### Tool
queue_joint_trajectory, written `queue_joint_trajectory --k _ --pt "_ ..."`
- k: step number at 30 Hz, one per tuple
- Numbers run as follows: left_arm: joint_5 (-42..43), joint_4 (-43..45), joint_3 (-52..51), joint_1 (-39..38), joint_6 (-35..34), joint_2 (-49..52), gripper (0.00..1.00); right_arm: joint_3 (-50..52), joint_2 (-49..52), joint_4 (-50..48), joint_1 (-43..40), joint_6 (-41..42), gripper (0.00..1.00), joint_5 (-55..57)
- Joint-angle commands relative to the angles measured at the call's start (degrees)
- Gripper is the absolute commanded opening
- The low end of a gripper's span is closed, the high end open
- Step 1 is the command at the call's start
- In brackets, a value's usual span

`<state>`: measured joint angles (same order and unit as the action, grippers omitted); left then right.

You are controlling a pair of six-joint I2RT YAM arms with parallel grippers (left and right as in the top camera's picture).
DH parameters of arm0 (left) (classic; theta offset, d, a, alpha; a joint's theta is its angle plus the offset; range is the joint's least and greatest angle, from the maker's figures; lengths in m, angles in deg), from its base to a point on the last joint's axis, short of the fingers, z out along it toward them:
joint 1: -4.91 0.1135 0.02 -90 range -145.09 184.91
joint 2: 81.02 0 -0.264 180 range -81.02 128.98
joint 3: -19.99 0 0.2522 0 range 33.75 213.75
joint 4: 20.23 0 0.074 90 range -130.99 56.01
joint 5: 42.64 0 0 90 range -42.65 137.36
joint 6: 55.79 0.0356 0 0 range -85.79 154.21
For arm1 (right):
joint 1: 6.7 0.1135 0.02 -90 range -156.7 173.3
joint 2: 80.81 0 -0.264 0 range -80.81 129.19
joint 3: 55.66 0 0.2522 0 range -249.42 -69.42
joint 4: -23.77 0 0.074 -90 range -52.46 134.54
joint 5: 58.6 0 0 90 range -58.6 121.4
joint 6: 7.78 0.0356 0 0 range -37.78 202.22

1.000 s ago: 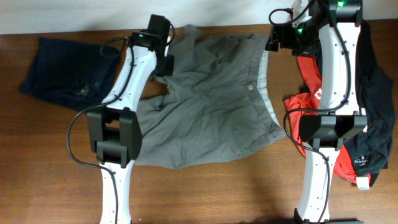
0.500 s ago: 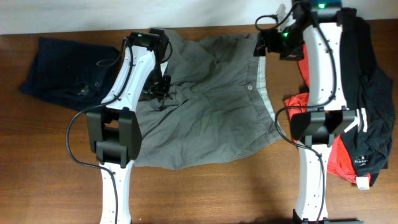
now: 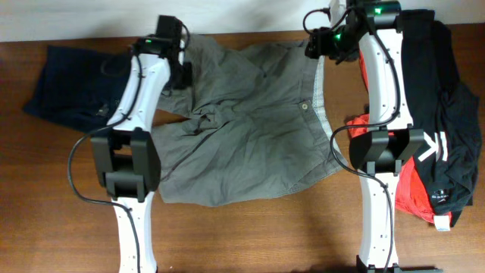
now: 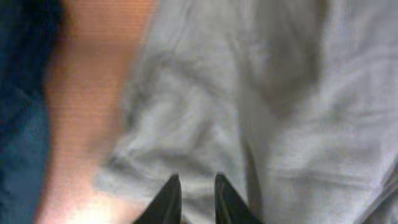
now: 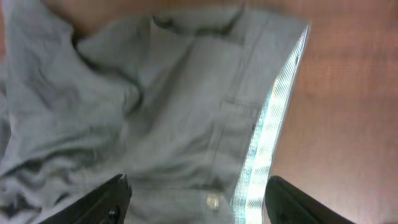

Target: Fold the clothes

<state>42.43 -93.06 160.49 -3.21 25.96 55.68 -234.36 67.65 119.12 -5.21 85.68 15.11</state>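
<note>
The grey-olive shorts (image 3: 250, 129) lie spread and wrinkled across the middle of the table, with the waistband to the right and the legs to the left. My left gripper (image 3: 180, 70) hangs over the far left leg edge. In the left wrist view its fingertips (image 4: 194, 186) stand a narrow gap apart above the rumpled cloth (image 4: 280, 93), holding nothing. My right gripper (image 3: 318, 47) hovers over the far waistband corner. Its jaws (image 5: 198, 182) are wide open, straddling the button (image 5: 213, 201) and the pale lining strip (image 5: 267, 143).
A dark navy garment (image 3: 72, 91) lies at the far left, also visible in the left wrist view as a blue mass (image 4: 18, 93). A red T-shirt (image 3: 413, 189) and a black one (image 3: 455, 136) are piled under and beside the right arm. Bare wood (image 5: 348, 93) shows past the waistband.
My left gripper moved from the crotch area toward the far left leg edge, its jaws parted slightly. My right gripper slid left over the waistband corner and narrowed a little.
</note>
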Motion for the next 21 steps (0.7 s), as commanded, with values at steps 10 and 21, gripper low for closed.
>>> queue_joint_trajectory --k 10,21 --pt "-0.46 15.06 -0.11 0.79 -1.07 0.02 0.19 -0.22 10.6 -11.54 -0.2 2.99 0.74 6.25" --pt "5.64 28.72 -0.11 0.74 3.17 8.55 0.2 -0.22 12.35 -16.24 -2.12 3.02 0.74 3.56"
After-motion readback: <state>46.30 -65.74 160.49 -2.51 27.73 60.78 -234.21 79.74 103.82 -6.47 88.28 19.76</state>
